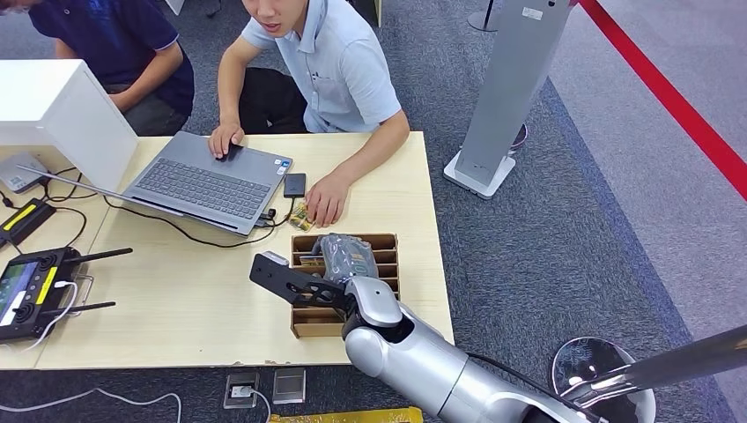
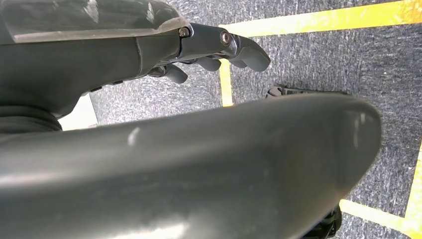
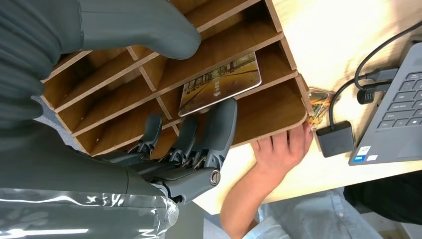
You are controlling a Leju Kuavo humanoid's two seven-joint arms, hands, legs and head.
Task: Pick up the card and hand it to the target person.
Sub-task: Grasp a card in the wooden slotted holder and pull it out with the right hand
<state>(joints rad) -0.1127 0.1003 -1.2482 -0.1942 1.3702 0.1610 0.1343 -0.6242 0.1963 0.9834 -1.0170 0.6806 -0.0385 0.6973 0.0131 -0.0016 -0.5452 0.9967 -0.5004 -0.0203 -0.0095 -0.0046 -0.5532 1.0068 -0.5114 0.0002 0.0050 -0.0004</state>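
A picture card (image 3: pixel 221 82) stands in one slot of the wooden card rack (image 3: pixel 278 107). My right hand (image 3: pixel 189 149) hovers over that slot, thumb on one side of the card and fingers (image 3: pixel 219 119) on the other, one fingertip close to the card's edge; the card is not gripped. From the head camera, my right hand (image 1: pixel 345 256) covers the far half of the rack (image 1: pixel 385 264). A person in a light blue shirt (image 1: pixel 339 75) sits at the table's far side with a hand (image 1: pixel 326 201) resting just beyond the rack. My left hand (image 2: pixel 209 50) hangs above the floor, holding nothing.
A laptop (image 1: pixel 207 181) with cables, a small black box (image 1: pixel 294 184) and a few loose cards (image 1: pixel 302 217) lie beyond the rack. A remote controller (image 1: pixel 31 291) and a white box (image 1: pixel 57 115) sit at the table's left. A second person (image 1: pixel 123 44) sits far left. A grey stand (image 1: pixel 502 97) rises right of the table.
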